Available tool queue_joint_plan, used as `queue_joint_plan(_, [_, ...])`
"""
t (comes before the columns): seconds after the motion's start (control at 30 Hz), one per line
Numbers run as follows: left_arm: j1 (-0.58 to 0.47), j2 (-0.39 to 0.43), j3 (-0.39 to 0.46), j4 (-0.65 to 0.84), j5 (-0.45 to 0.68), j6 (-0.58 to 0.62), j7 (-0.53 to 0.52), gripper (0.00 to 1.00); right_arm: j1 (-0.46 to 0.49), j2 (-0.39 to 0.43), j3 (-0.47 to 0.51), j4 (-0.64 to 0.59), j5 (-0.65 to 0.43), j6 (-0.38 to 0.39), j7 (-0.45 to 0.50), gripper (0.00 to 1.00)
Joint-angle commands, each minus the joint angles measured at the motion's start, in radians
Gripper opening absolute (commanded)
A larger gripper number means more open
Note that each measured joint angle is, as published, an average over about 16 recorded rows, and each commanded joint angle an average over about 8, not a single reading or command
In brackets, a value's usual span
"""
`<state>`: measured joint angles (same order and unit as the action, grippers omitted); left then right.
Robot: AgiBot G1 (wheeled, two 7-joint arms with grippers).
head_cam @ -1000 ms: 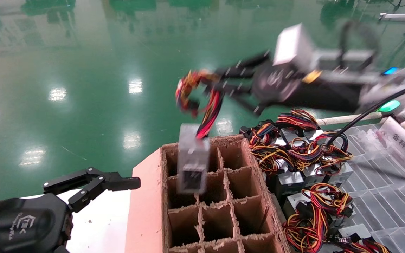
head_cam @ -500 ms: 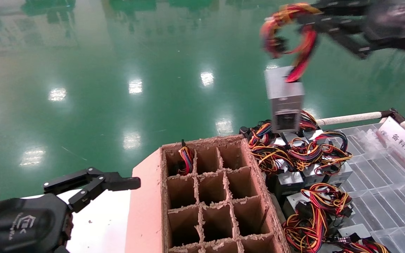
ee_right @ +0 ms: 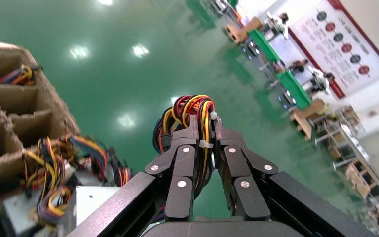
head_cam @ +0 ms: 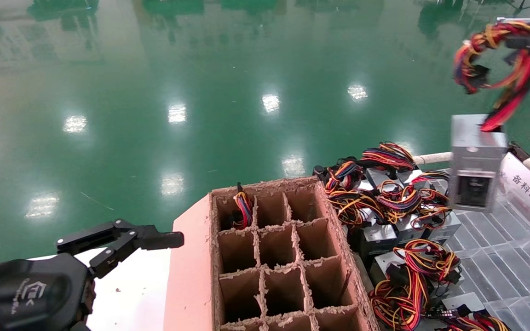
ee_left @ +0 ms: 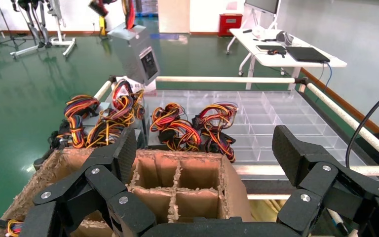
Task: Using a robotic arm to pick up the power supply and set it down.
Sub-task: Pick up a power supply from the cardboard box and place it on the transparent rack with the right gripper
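Observation:
The power supply (head_cam: 476, 161) is a silver-grey metal box that hangs in the air over the right side of the clear tray. It dangles from its looped red, yellow and black wire bundle (head_cam: 499, 55). My right gripper (head_cam: 529, 43) enters at the top right edge of the head view and is shut on that bundle. The right wrist view shows the gripper (ee_right: 206, 126) pinching the wires (ee_right: 187, 106). My left gripper (head_cam: 173, 239) rests low at the left, open and empty. The left wrist view shows it (ee_left: 206, 148) facing the hanging box (ee_left: 135, 49).
A brown cardboard divider box (head_cam: 338, 239) stands in the middle, with one wired unit (head_cam: 243, 209) in its far left cell. Several other power supplies (head_cam: 394, 197) lie piled on the clear gridded tray (head_cam: 513, 262). A white padded rail (head_cam: 430, 157) and a label sign (head_cam: 527, 184) border it.
My right arm has swung the hanging power supply from above the cardboard box rightward to over the clear tray. The left arm has not moved.

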<state>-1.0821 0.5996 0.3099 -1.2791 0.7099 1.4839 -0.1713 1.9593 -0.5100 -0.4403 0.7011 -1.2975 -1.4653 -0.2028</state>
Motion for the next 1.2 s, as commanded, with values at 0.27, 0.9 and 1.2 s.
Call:
queue_joint_plan(0.27, [0.0,0.0,0.0,0.0,0.0,0.0,0.0,1.0,0.023,0.091,-0.02,0.038,-0.07,-0.017,0.051,0.0])
queue_joint_plan(0.9, [0.0,0.0,0.001,0.0,-0.001,0.0,0.001,1.0,0.04,0.102,-0.105,-0.037,-0.207,-0.089,0.072,0.0])
queue_joint_plan(1.2, [0.0,-0.001,0.001,0.0,-0.001,-0.001,0.001,1.0,0.0,0.039,-0.135,-0.174,-0.2,-0.086,0.008,0.0])
